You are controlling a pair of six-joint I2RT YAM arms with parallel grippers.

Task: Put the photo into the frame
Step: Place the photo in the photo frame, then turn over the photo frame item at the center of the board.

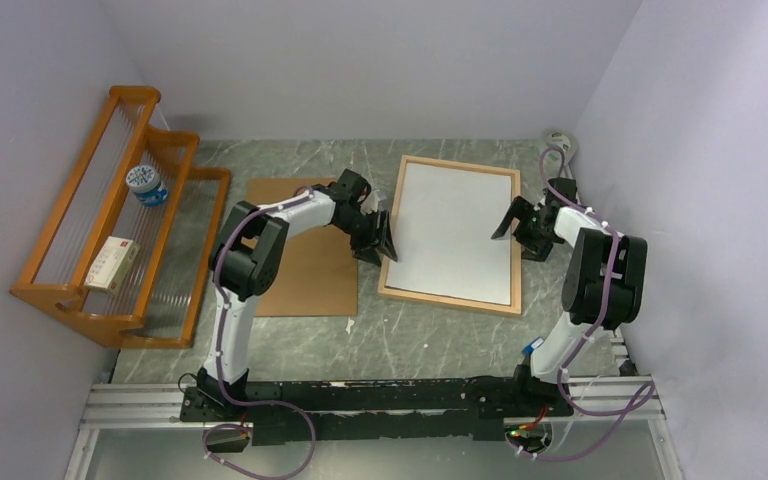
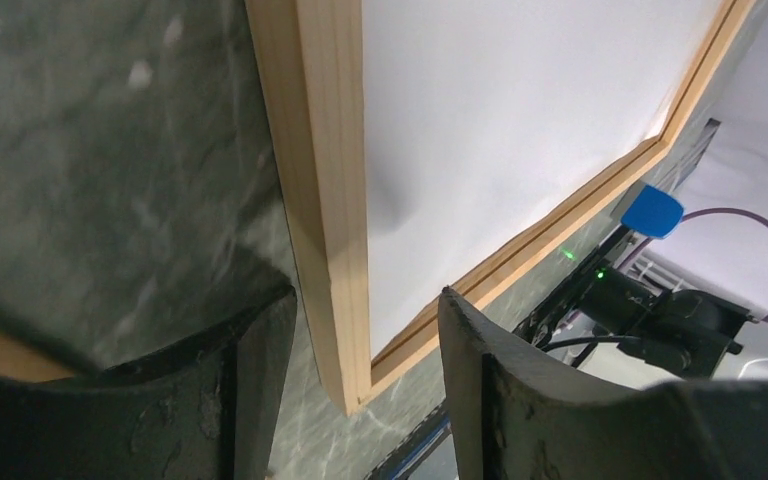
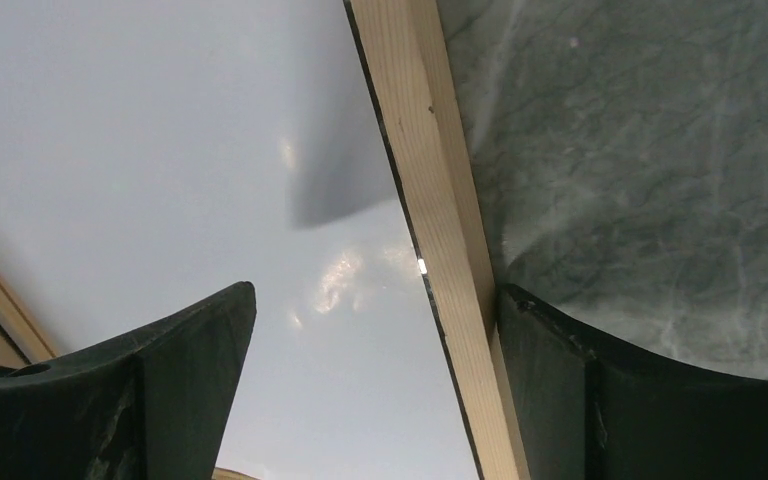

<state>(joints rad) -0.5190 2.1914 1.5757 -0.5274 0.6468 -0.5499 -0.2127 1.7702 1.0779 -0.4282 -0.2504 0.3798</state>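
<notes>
Left gripper (image 1: 375, 240): jaws part open, nothing held, fingers astride the left rail of the frame (image 1: 450, 297). Right gripper (image 1: 508, 222): wide and also empty, astride the right rail. Photo (image 1: 455, 230) lies flat inside the frame, blank white face up. Frame flat on grey marbled table (image 1: 410, 345); brown backing board (image 1: 305, 275) just beside it, on the left arm's side.

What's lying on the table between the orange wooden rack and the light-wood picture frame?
A flat brown hardboard panel lies between the orange wooden rack and the light-wood picture frame, seen in the top view.
</notes>
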